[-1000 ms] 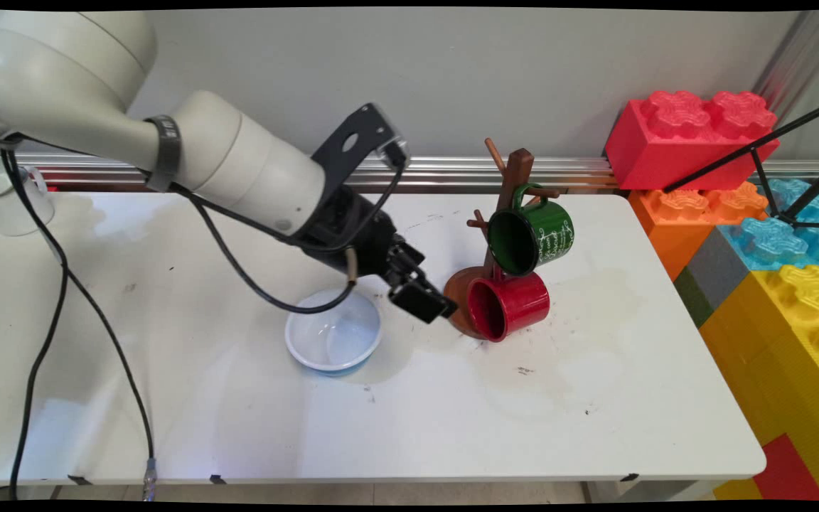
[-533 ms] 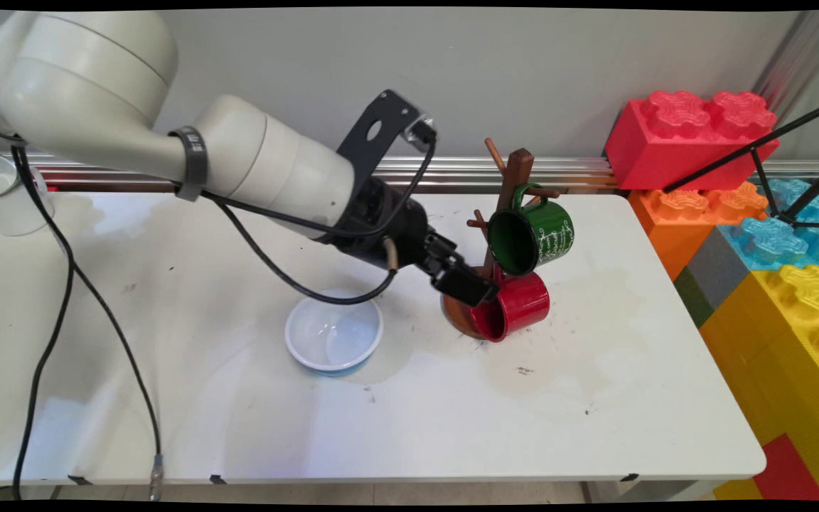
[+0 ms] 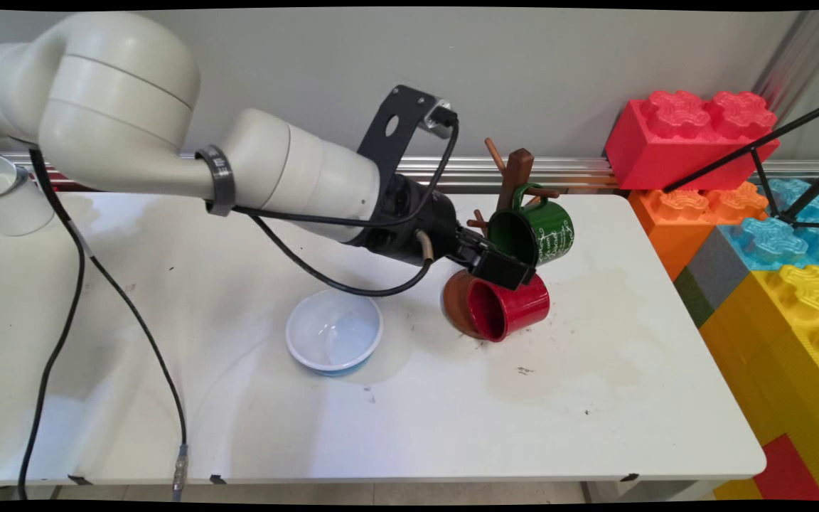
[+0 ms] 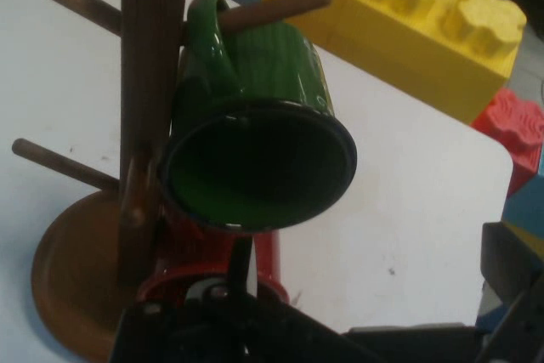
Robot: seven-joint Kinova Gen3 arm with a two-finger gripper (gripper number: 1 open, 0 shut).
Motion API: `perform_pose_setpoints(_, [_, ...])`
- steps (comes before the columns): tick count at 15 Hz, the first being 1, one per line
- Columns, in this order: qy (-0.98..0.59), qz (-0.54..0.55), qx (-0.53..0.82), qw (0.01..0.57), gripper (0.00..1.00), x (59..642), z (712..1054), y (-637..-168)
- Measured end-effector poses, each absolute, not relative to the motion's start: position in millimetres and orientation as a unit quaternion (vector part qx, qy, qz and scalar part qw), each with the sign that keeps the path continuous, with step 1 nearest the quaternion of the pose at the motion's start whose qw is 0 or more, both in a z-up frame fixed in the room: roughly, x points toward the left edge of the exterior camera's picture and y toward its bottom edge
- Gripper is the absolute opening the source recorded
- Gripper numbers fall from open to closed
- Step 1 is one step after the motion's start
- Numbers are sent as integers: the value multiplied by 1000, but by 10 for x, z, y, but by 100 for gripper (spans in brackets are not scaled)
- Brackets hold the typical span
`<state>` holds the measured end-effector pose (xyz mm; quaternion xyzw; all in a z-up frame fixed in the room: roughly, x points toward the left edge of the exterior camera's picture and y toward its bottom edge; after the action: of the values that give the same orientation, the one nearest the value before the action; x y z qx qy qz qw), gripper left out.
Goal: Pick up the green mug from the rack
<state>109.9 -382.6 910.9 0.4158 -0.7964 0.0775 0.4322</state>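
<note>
Green mug point(image 3: 532, 236) hangs on the wooden tree point(image 3: 516, 178); gripper point(image 3: 502, 269), spread open, at its seven o'clock, above red mug point(image 3: 509, 307).

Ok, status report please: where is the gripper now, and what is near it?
Gripper at the mug tree, between green mug and red mug. Jaws: open. White bowl left of it, apart.
</note>
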Motion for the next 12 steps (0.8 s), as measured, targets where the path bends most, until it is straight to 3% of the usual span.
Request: perform_pose_setpoints(12, [-734,62,472,484,100,842,8860,-3944])
